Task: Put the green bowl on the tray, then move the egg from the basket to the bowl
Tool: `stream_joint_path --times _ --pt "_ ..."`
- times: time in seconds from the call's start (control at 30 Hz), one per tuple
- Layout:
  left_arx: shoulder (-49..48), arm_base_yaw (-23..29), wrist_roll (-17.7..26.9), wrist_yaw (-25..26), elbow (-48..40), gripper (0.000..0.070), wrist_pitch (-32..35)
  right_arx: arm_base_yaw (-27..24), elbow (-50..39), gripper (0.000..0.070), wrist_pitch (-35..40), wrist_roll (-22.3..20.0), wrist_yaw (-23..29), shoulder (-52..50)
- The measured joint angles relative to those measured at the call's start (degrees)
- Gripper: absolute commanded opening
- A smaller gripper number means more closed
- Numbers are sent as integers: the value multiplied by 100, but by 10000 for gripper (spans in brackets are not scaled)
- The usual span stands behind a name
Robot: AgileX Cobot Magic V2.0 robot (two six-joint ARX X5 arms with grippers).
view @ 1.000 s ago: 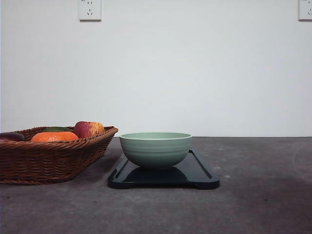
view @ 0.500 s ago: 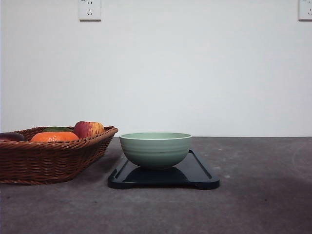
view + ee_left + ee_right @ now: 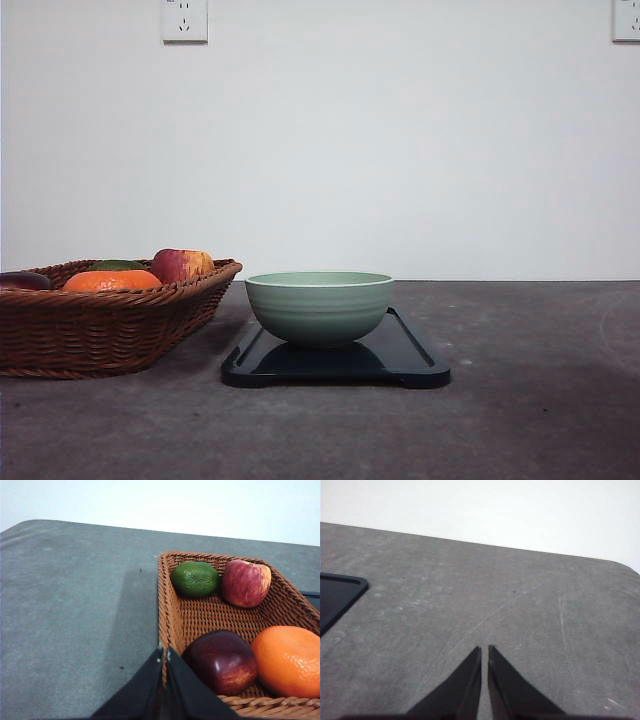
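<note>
Green bowl [image 3: 319,307] sits on the tray [image 3: 408,362]; both grippers pressed together, holding nothing.

Front view: ridged pale-green bowl near the middle of the flat dark tray with rounded corners, wicker basket [image 3: 100,325] just left of it on the grey table [image 3: 530,420], two wall sockets [image 3: 184,19] above. Left wrist view looks down into the basket: green fruit [image 3: 195,578], red apple [image 3: 245,583], dark red apple [image 3: 220,661], orange [image 3: 289,660]; no egg can be made out. Left gripper [image 3: 164,655] hangs over the basket's braided rim, fingertips nearly touching. Right gripper [image 3: 484,652] hangs over bare scratched table, tray corner [image 3: 337,597] well off to one side.
</note>
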Motion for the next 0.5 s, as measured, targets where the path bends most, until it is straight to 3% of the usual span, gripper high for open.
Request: stream_joint_path --times 0.5 --pt "0 0 1 0 0 0 0 0 0 16 0 1 0 0"
